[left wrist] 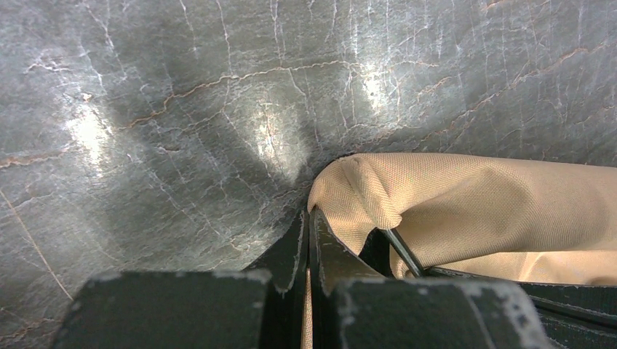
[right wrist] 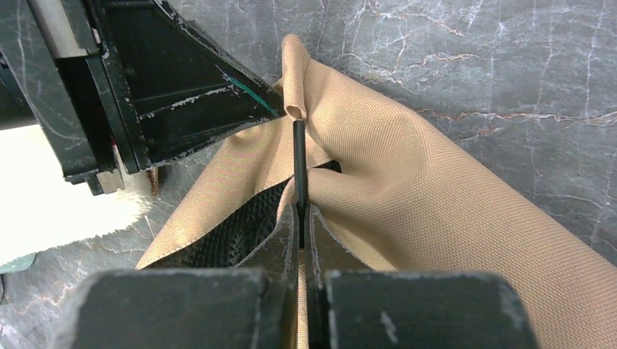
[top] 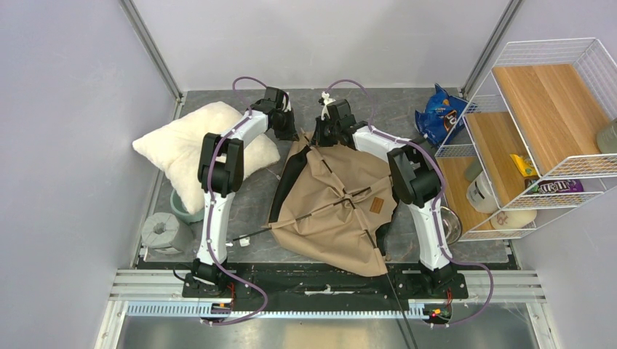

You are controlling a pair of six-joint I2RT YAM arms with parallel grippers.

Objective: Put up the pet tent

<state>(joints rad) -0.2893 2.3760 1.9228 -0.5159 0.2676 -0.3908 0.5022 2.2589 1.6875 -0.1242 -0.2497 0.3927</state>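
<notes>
Tan cloth of the one pet tent point(top: 335, 211) lies collapsed mid-worktop point(top: 255, 193) between the two arms, its one brown label point(top: 376, 206) facing up and one white pillow point(top: 182, 149) near on the left.

Left wrist view: left jaws together, seemingly pinching the tent's far hem.

Right wrist view: right jaws clamped on a thin black pole point(right wrist: 298, 160) and cloth at that corner.

The fabric looks light and limp. The springy poles should give a firmer hold near their sleeve ends.
</notes>
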